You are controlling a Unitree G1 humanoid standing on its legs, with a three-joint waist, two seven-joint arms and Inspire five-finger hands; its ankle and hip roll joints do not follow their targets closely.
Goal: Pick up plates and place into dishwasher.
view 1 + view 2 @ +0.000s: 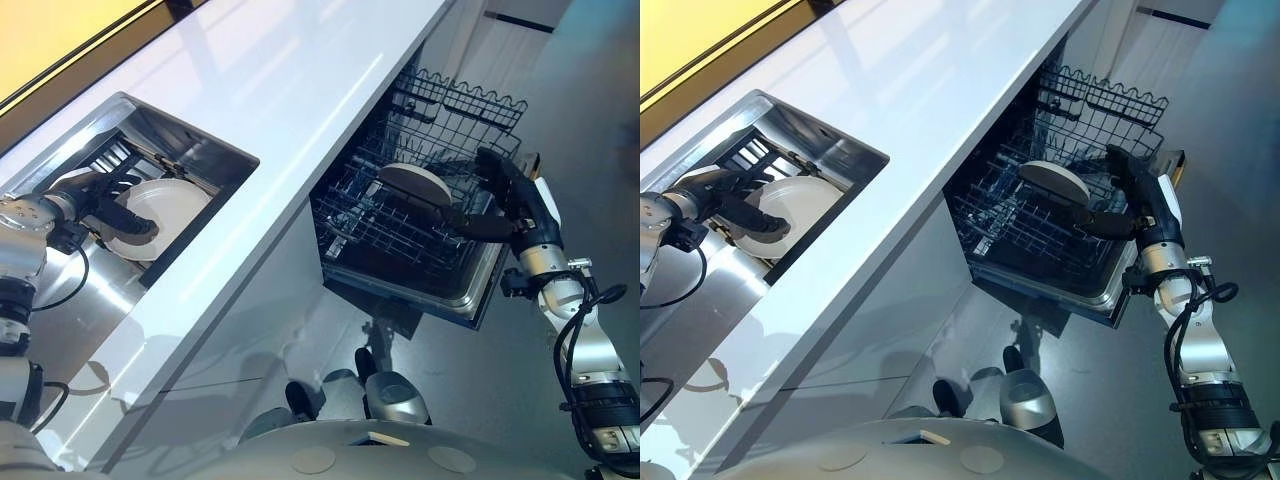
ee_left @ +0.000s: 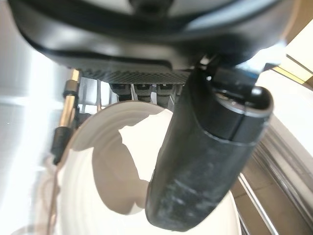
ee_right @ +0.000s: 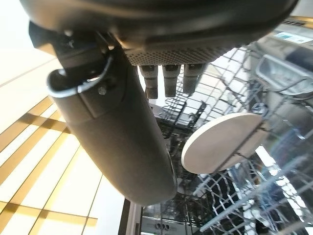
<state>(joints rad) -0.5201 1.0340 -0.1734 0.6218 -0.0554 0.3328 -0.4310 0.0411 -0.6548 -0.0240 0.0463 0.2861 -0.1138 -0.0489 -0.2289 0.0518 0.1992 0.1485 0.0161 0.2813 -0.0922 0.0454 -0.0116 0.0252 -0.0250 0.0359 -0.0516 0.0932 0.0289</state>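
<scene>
While left hand [image 1: 88,196] reaches for plate [image 1: 175,200], sink wall [image 1: 188,136] close, counter [image 1: 300,80] alongside

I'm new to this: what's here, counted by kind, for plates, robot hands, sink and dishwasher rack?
White round plates: 2 (sink plate, rack plate)
Dark robot hands: 2 (left hand, right hand)
Steel sink: 1
Wire dishwasher rack: 1
Total: 6

We find the dishwasher rack [image 1: 372,232] open from above, with the counter [image 1: 250,70] edge running along its inner side. One plate [image 1: 413,182] stands upright in it, with free wire slots around it.
</scene>
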